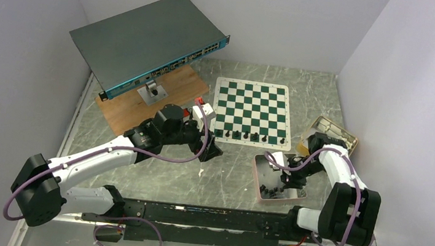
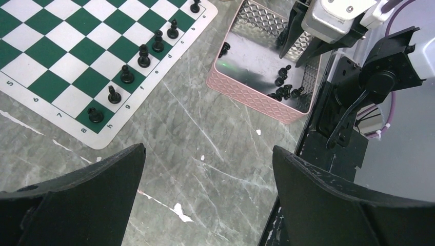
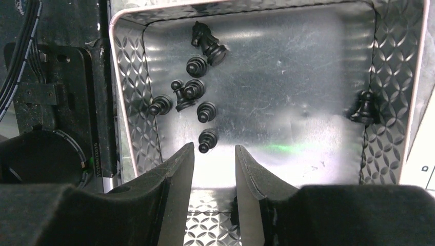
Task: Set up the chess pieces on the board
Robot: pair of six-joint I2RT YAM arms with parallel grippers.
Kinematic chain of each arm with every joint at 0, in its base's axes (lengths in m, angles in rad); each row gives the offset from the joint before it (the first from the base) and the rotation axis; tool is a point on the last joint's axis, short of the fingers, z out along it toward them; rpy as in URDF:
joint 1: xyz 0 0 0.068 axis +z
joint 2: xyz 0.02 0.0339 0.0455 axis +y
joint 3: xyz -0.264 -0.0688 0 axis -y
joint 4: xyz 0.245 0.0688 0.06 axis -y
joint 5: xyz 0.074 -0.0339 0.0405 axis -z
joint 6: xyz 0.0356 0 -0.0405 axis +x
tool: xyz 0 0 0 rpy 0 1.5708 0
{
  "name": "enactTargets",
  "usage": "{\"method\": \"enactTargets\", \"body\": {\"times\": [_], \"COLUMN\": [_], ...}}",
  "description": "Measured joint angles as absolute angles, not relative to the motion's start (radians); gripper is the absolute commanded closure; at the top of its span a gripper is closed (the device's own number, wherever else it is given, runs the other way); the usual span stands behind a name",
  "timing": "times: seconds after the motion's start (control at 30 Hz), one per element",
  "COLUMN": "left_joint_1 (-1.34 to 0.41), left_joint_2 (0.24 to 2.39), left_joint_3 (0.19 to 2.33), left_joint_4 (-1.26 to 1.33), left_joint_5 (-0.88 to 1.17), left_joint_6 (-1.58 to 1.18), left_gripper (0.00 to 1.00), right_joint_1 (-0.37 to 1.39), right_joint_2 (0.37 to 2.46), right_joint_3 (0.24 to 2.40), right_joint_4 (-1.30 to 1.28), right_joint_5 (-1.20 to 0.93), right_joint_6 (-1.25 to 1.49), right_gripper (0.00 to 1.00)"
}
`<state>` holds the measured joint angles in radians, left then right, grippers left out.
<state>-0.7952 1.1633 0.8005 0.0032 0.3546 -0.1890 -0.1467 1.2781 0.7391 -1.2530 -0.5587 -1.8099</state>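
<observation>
The green-and-white board (image 1: 251, 111) lies at the table's middle back. Several black chess pieces (image 1: 245, 136) stand in a row along its near edge, also seen in the left wrist view (image 2: 126, 75). More pieces (image 3: 190, 92) lie loose in the pink-rimmed metal tray (image 1: 256, 177), with one piece (image 3: 364, 107) alone against the right wall. My right gripper (image 3: 214, 151) is down in the tray, open with a narrow gap holding nothing. A standing pawn (image 3: 208, 139) is just ahead of its tips. My left gripper (image 2: 208, 154) hangs wide open over bare table, left of the tray.
A network switch (image 1: 150, 41) leans over a wooden board (image 1: 143, 99) at the back left. A small red-and-white object (image 1: 201, 106) sits by the board's left edge. A metal tin (image 1: 332, 133) stands at the right wall. A black rail (image 1: 204, 217) runs along the near edge.
</observation>
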Motion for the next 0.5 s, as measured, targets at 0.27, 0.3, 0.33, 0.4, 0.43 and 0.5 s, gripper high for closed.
{"method": "enactTargets", "body": {"times": [0.27, 0.3, 0.33, 0.4, 0.43, 0.5], "left_joint_1": [-0.795, -0.795, -0.795, -0.795, -0.795, -0.795], "left_joint_2": [1.163, 1.163, 1.163, 1.163, 1.163, 1.163], "left_joint_3": [0.801, 0.801, 0.801, 0.801, 0.801, 0.801], "left_joint_4": [0.012, 0.012, 0.012, 0.012, 0.011, 0.011], "left_joint_5": [0.361, 0.362, 0.362, 0.362, 0.362, 0.362], "left_joint_6": [-0.197, -0.197, -0.197, -0.197, -0.197, -0.197], "left_gripper": [0.01, 0.01, 0.01, 0.01, 0.01, 0.01], "right_joint_1": [0.046, 0.067, 0.102, 0.142, 0.16, 0.183], "right_joint_2": [1.279, 1.281, 1.286, 1.3, 1.308, 1.317], "right_joint_3": [0.739, 0.74, 0.741, 0.741, 0.741, 0.74], "right_joint_4": [-1.194, -1.184, -1.169, -1.142, -1.126, -1.098], "right_joint_5": [-0.627, -0.637, -0.65, -0.666, -0.668, -0.667], "right_joint_6": [-1.719, -1.709, -1.689, -1.66, -1.646, -1.625], "right_gripper": [0.6, 0.6, 0.6, 0.6, 0.6, 0.6]}}
